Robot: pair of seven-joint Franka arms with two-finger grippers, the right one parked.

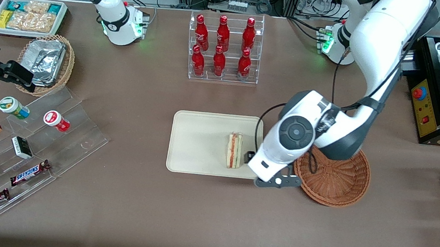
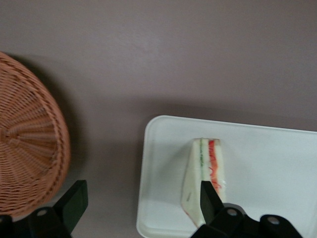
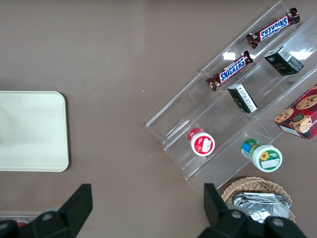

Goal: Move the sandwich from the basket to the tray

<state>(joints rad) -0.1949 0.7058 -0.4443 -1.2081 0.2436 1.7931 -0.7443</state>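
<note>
Sandwich (image 1: 234,150): stands on edge on the tray (image 1: 196,141), near the rim that faces the basket (image 1: 336,182).
Gripper (image 2: 141,201): fingers spread wide, holding nothing; one finger (image 2: 208,201) just beside the sandwich, the other over bare table between tray and basket.
Basket: no sandwich in it.

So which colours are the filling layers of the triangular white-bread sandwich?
Red-orange and green, in the sandwich on the tray, beside the open gripper; the left wrist view shows it best.
</note>
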